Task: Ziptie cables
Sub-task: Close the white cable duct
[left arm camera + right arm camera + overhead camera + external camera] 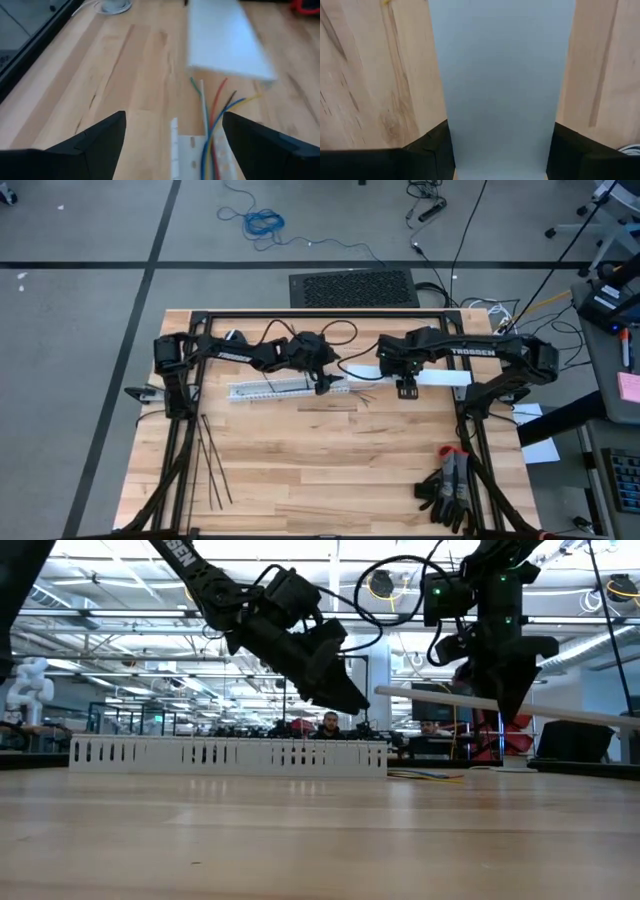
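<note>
A long white slotted duct (268,388) lies across the far half of the table. The cables (209,131), thin green, white, red, blue, yellow and dark wires, lie in the duct's right end, their tips on the wood. My left gripper (173,115) hovers open above that end (352,700), slanting down, a finger on either side of the wires and touching nothing. My right gripper (407,390) points down, shut on a flat white cover strip (480,702) raised over the table. The zipties (212,465), thin black strips, lie flat at the near left. My right gripper pinches the white cover strip across its width, a finger on each long edge (451,115), about midway along its length. The fingers (432,150) come from above, pointing down, and lie across the strip. The strip hangs clear of the table, roughly level (560,715).
Dark gloves with red trim (448,488) lie at the near right corner. The black frame rails (190,430) run along the left, right and far edges. Bare wood fills the middle and near part of the table (340,470).
</note>
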{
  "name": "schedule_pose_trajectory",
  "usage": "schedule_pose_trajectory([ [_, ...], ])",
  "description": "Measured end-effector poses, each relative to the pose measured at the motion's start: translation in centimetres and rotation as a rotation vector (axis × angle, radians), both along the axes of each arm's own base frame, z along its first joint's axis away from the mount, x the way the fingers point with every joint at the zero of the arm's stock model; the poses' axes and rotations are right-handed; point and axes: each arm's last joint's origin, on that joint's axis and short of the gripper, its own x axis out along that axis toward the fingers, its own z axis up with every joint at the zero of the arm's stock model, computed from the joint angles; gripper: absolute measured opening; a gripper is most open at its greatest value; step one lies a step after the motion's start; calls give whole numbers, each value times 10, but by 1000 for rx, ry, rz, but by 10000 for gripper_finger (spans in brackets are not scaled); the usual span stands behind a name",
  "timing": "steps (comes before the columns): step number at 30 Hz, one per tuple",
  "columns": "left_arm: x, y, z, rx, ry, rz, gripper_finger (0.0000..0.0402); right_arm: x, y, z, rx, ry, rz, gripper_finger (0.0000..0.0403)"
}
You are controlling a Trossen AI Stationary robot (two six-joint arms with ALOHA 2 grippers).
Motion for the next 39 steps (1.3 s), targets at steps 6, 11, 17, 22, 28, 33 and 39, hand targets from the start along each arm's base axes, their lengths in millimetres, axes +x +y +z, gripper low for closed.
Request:
schedule_pose_trajectory([
  [6, 2, 0, -15, 13, 51, -17, 346, -3, -2, 3, -7, -11, -1, 213],
  [11, 5, -1, -38, -8, 114, -21, 375, -7, -4, -3, -1, 6, -5, 213],
  [17, 6, -1, -40, -15, 122, -22, 386, -10, -3, -12, 6, 22, -12, 213],
  [22, 1, -2, -30, -20, 135, -20, 386, -11, -3, -15, 6, 21, -12, 213],
  [28, -4, -8, -1, 4, 71, -35, 386, -11, -3, -16, 5, 18, -11, 213],
  [33, -3, -17, -7, -34, 103, -86, 386, -10, -3, -16, 1, 8, -10, 213],
  [39, 1, -19, -16, -16, 121, -81, 386, -10, -3, -16, 0, 6, -11, 213],
])
